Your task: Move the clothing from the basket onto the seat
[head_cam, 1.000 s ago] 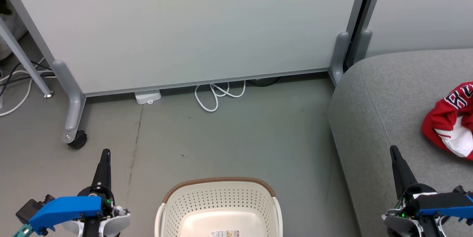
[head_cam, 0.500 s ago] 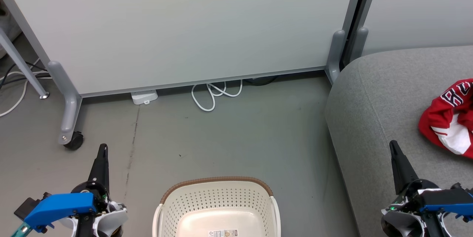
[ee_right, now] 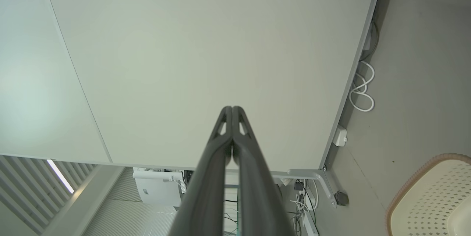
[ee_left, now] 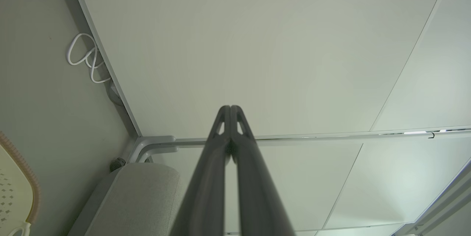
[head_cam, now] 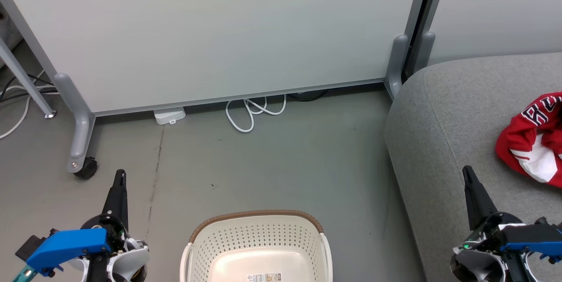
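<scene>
Only our view has drifted (the things themselves lie unmoved): left gripper (head_cam: 119,175) and right gripper (head_cam: 467,172) pinched shut, empty, the clothing (head_cam: 529,141) on the seat (head_cam: 443,115) at three o'clock, the basket (head_cam: 257,216) at six looking bare, so we're likely finished.

Grey floor (head_cam: 272,168) — pale wheeled partition (head_cam: 219,31)

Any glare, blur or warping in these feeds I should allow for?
Head view: evenly lit, sharp, soft shadows only; the red clothing cropped by the right edge, the basket by the bottom. Left wrist view: wide-angle bows the edges of the partition panel; the left fingers blur near the lens. Right wrist view: the right fingers equally soft, a pale glow at left.
</scene>
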